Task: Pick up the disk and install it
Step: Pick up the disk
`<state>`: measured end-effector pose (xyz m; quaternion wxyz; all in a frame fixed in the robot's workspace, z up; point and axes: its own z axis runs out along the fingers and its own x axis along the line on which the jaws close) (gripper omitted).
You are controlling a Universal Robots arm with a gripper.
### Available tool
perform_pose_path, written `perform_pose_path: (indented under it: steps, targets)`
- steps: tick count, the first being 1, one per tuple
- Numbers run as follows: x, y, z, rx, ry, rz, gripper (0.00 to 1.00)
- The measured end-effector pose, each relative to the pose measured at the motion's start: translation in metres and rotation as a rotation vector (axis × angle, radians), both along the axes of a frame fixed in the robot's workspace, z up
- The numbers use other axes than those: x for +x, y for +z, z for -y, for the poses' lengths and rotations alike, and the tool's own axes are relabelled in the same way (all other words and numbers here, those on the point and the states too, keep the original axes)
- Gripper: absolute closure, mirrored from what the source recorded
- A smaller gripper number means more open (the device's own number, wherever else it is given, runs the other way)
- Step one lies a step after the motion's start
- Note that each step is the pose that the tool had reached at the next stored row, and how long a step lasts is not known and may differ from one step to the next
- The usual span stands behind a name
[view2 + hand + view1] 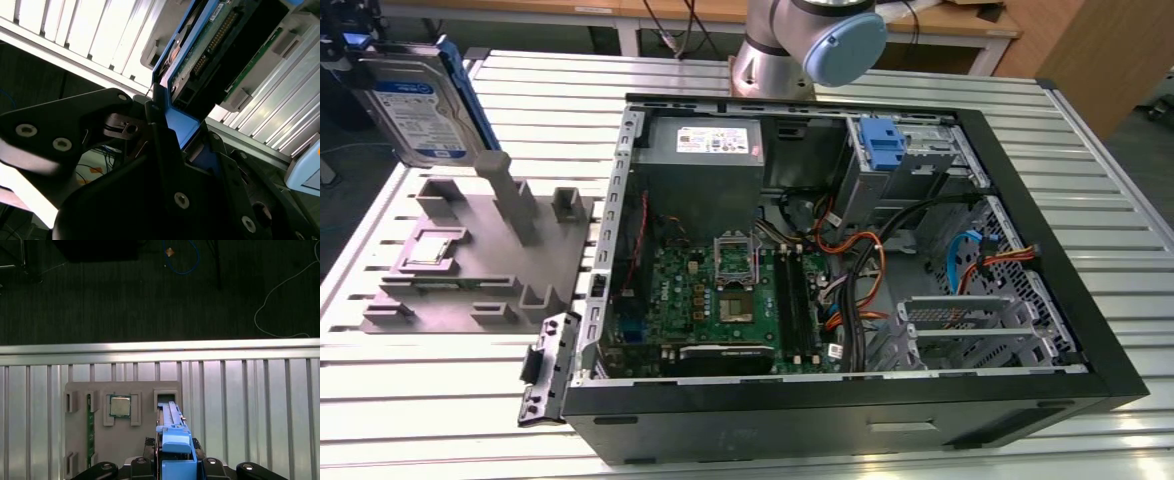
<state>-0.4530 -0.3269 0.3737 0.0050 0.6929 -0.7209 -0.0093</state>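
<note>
**A:** What's the lay of it, biggest thing first?

**B:** A slatted tabletop (440, 420). An open computer case (854, 405) sits across its middle. A grey fixture (467, 270) lies along the edge at the exterior view's left.

**A:** And the disk?

**B:** The disk (416, 110) hangs upright in the air over the fixture's far end, near the tabletop's far corner at the exterior view's left. It touches nothing beneath it and is well apart from the case.

**A:** What has hold of it?

**B:** The pincer (176, 467). In both wrist views its jaws are closed on the blue bracket (182, 125) at one end of the disk, with the plastic pinched between them.

**A:** How would you expect it to handle?

**B:** I'd judge it stiff and dense for its size, so it won't bend. The flat metal faces look smooth and probably slippery. The bare circuit board (207, 47) on one face is fragile and wants no pressure. The bracket end and the narrow edges seem the places to grip. The plastic may flex a little, though, so the disk could rock in the jaws.

**A:** Anything smaller?

**B:** In the first wrist view, a square processor chip (120, 406) sits in one pocket of the fixture. A green memory stick (90, 427) stands in the slot beside it.
</note>
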Motion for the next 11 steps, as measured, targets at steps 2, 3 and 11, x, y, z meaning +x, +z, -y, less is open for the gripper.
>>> perform_pose_path:
  steps: [2,3,11]
  targets:
    - [0.0000,0.0000,0.0000,0.0000,0.000,0.0001,0.64]
    - [0.0000,0.0002,0.0000,0.0000,0.000,-0.0001,0.64]
    - [0.0000,0.0004,0.0000,0.0000,0.000,0.0000,0.64]
